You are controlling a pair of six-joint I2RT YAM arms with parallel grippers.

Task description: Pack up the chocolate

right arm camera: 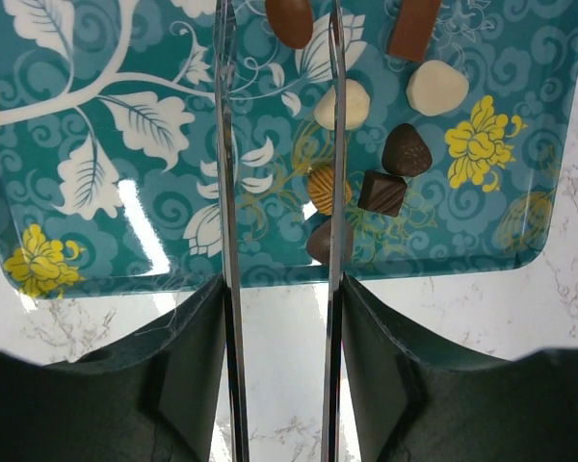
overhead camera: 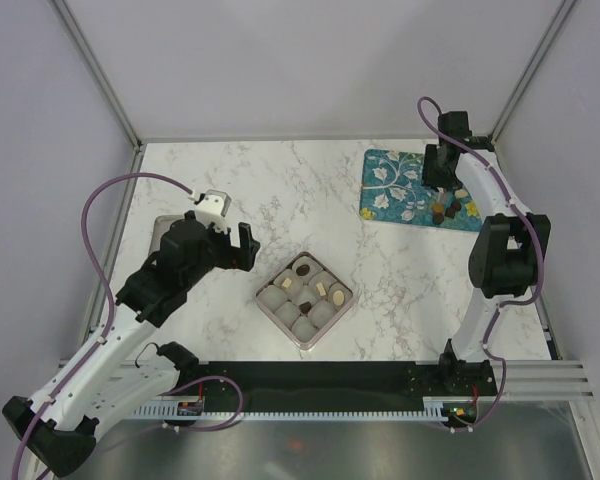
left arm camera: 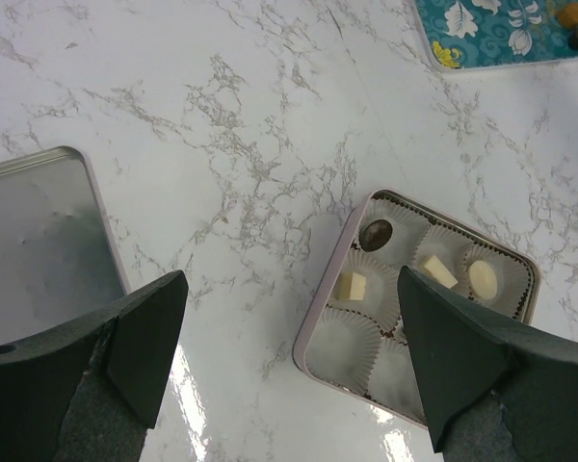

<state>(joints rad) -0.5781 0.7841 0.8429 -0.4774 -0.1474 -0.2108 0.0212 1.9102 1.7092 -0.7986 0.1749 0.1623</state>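
Several pieces of chocolate lie on the teal flowered mat: a brown oval, cream pieces, a dark one and a gold striped one. My right gripper hangs over them, open. The brown oval lies well below its thin blades, touching neither. The box of paper cups holds a dark piece and cream pieces. My left gripper is wide open just off the box's back-left side, holding nothing.
A grey metal lid lies flat on the marble to the left of the box. The mat sits at the back right, close to the frame post. Several paper cups stand bare.
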